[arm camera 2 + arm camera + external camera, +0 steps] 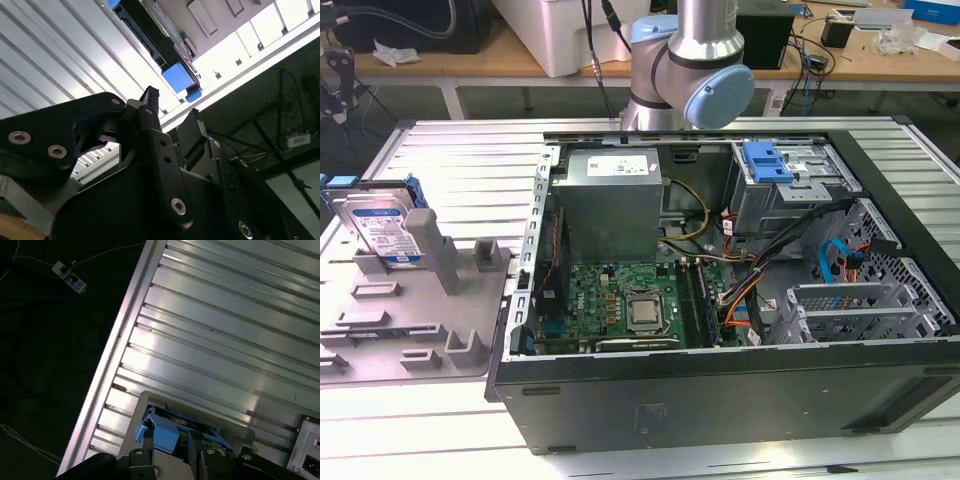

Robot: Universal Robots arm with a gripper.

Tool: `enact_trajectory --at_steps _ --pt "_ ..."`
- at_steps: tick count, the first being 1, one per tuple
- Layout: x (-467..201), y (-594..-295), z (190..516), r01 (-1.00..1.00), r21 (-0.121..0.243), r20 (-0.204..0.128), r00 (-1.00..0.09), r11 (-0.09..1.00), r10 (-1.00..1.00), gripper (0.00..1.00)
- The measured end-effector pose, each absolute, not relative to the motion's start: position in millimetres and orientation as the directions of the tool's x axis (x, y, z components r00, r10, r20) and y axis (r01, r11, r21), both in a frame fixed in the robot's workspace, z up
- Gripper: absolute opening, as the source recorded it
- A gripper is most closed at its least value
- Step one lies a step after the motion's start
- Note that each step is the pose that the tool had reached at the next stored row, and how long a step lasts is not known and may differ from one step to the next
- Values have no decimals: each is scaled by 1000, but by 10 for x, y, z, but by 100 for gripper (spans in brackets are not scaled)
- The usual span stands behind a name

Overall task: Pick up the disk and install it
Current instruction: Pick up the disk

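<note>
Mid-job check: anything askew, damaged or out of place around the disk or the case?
Nothing stands out. The disk leans in its grey stand at the exterior view's left, seated rather than fallen. The open computer case lies flat, cables inside. The gripper is open and empty, near the disk.
</note>
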State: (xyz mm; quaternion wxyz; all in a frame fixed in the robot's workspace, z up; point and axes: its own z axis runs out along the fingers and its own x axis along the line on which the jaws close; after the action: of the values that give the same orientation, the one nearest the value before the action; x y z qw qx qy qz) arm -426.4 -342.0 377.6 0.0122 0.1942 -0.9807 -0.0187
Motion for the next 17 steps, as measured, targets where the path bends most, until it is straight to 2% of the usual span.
enact_trajectory --at_steps 17 --pt "-4264 -3420 3741 -701 41 17 -712 712 -702 44"
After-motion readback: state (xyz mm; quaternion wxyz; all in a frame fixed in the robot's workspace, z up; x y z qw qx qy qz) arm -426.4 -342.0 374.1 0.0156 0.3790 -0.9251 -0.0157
